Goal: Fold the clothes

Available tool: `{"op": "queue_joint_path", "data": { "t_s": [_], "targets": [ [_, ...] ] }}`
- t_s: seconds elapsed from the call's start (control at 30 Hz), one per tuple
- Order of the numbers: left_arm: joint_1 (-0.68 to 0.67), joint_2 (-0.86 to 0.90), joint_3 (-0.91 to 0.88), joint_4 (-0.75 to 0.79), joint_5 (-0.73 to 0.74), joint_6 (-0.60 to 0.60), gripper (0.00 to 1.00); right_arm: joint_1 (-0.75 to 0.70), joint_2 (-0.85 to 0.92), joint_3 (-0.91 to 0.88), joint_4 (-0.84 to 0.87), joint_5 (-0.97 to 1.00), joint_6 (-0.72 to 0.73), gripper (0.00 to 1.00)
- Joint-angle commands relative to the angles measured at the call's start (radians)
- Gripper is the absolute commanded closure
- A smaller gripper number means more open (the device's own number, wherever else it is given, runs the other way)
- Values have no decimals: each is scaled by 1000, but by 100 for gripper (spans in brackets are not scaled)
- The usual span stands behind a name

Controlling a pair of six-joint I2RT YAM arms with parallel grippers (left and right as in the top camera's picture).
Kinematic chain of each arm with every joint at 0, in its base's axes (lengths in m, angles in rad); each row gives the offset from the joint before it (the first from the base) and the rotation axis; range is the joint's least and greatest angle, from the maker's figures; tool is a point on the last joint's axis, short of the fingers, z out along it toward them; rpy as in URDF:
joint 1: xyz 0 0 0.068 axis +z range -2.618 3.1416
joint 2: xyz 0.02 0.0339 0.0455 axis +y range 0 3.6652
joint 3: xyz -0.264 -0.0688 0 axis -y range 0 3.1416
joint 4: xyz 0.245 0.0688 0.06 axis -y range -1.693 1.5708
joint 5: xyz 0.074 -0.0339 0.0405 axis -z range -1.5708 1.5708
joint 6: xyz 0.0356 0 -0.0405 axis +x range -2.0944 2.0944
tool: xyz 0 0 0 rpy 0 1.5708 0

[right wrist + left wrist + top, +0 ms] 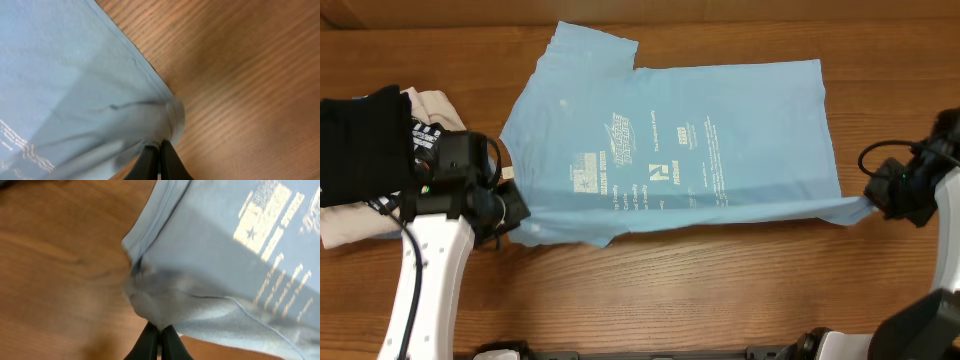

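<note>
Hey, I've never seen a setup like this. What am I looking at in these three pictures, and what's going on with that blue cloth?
This is a robot with two arms working at a wooden table. The wide picture comes from a camera fixed above the table. The other two come from a camera on each wrist, looking along that arm's two fingers.

A light blue T-shirt with printed lettering lies spread on the table. The left gripper is shut on one corner of the edge nearest the arms. The right gripper is shut on the other corner, so that edge is stretched between them. The close-ups show the pinched fabric.

By the left arm, a black garment lies on top of a cream garment. Nothing is holding those.
</note>
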Motion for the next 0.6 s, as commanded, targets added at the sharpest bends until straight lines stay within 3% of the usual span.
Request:
{"op": "queue_joint_path", "data": {
  "t_s": [0.0,0.57],
  "targets": [
    [6,91,-6,62,-9,-10,96,21,47,-1,56,6,-23,96],
    [6,283,-6,354,34,-7,96,75,155,-1,304,-36,-85,96]
  ]
}}
